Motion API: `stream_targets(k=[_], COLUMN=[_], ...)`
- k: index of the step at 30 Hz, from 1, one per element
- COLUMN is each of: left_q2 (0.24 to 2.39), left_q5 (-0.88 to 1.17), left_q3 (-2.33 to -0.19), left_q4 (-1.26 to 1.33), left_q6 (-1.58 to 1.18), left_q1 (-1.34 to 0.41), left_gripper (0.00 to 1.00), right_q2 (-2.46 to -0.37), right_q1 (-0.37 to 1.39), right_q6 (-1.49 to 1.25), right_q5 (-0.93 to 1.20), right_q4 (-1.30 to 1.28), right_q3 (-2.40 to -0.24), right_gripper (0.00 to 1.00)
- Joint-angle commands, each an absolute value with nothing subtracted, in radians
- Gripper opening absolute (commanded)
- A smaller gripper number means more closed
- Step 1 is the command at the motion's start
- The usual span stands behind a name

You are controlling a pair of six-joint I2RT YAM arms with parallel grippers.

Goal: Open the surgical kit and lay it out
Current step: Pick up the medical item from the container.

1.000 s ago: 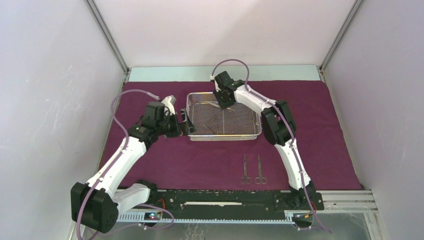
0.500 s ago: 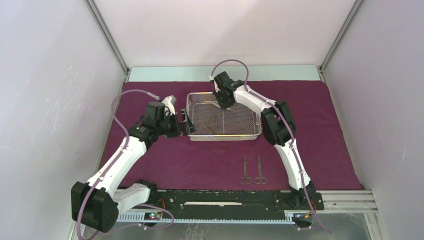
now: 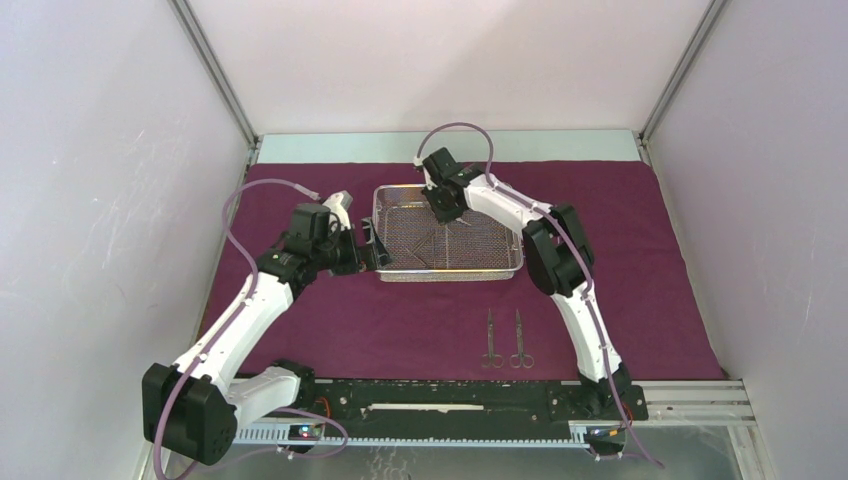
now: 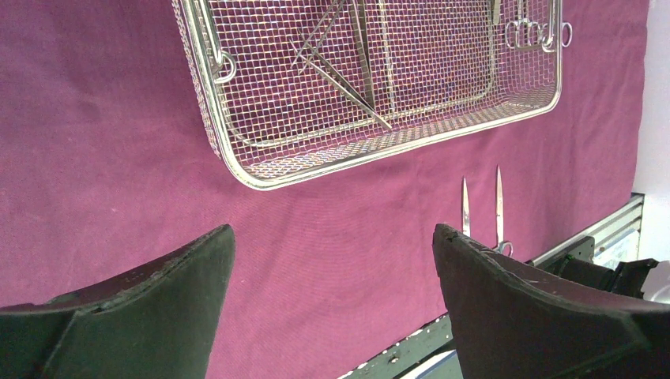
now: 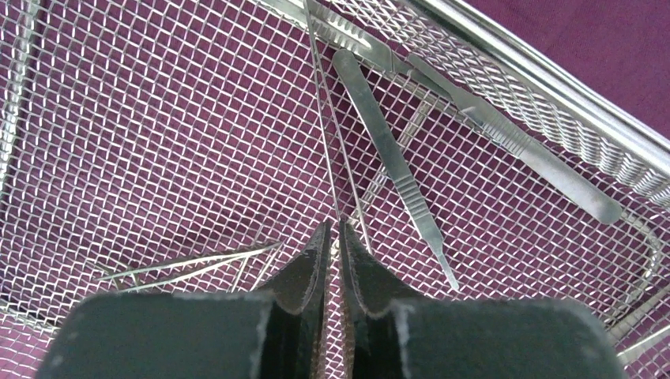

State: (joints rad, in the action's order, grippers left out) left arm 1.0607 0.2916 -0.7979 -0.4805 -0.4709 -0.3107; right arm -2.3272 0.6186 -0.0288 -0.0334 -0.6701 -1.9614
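The right fingers (image 5: 304, 276) pinch almost shut on thin tweezers (image 5: 322, 118) inside the mesh tray (image 3: 449, 273) on the purple cloth (image 3: 400, 320), while the left fingers (image 4: 166, 292) gape wide, empty, beside the tray's left end.

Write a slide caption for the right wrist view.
Right gripper pinches the tip of slim tweezers lying in the wire-mesh tray, beside three flat steel handles.
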Motion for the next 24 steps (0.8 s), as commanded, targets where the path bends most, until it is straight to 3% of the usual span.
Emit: stream_targets(k=[1,7,24], left_q2=[1.048,1.043,1.039], left_q5=[0.289,0.29,0.284], left_q3=[-0.789,-0.788,-0.785], left_q4=[-0.466,-0.466,-0.47], left_q6=[-0.469,-0.468,-0.466], left_q1=[-0.304,-0.305,-0.304], left_gripper=[1.0,1.0,1.0], right_q2=[-2.225,-2.23,-2.406], right_q1=[0.626,0.618,0.618], right_q6=[-0.05,-0.055,-0.056], right_q5=[-0.068,-0.082,-0.028], right_q4=[-0.667,-0.654,-0.69], right_q3=[-1.956,-1.974,-2.157], right_gripper=[0.16,0.35,0.36])
